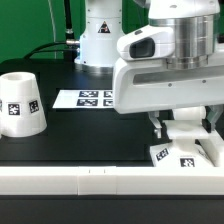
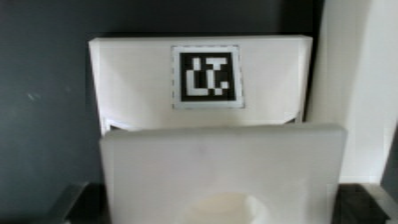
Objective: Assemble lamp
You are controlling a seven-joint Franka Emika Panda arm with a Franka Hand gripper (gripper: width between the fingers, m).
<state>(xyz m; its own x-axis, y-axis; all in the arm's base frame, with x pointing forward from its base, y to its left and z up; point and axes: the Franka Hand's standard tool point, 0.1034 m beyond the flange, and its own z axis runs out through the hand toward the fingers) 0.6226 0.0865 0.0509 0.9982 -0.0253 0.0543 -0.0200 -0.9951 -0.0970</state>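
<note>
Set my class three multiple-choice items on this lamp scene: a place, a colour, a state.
1. The shade stands at: A the exterior view's left; B the exterior view's right; C on the base.
2. The table is: A white; B black; C red.
3. The shade is: A upright; B on its side; C held by the gripper.
Answers: 1A, it stands apart from the base, which lies under the gripper; 2B, its bare surface is black; 3A, its opening faces up.
</note>
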